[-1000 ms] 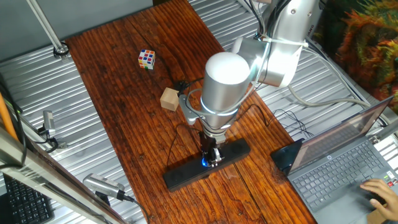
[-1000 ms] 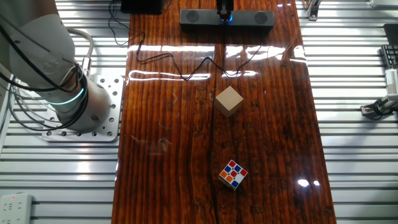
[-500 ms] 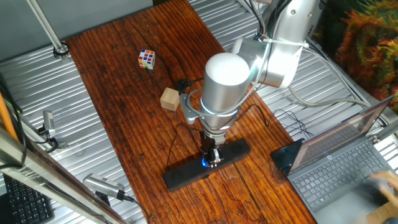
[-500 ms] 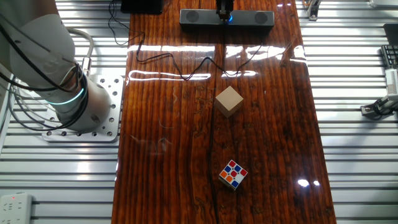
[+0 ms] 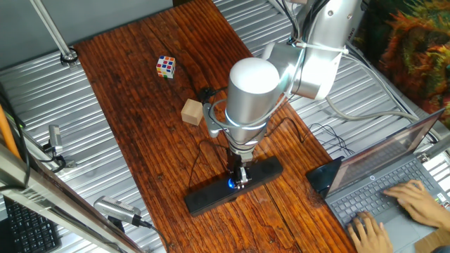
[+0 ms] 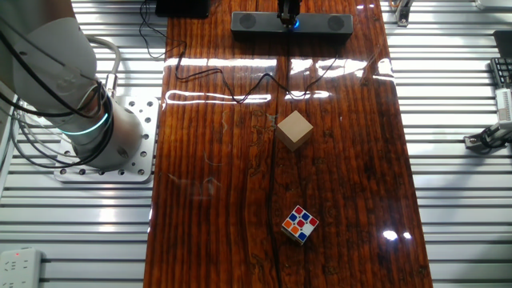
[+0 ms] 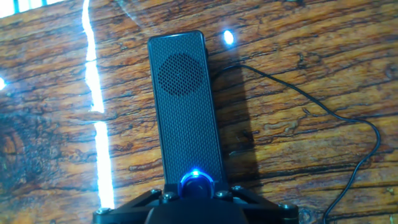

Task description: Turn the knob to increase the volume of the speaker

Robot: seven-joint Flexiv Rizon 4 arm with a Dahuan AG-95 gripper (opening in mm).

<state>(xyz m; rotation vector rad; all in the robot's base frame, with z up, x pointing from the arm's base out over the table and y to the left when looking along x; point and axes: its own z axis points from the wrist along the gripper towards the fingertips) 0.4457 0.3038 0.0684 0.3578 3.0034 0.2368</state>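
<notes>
Across the width of the surface (image 6: pixel 208 160) lies the speaker (image 7: pixel 183 106), its knob (image 7: pixel 196 184) glowing blue at mid-length; my gripper (image 5: pixel 240 180) sits right at the knob with the jaws on either side, though I cannot tell whether they pinch it. I judge the knob small, rigid and smooth, best held by its rim, the speaker light enough to skid; I see no containers.

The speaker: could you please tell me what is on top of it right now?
The claw sits on the blue-lit knob at the middle of the speaker; its fingertips' contact is hidden.
</notes>
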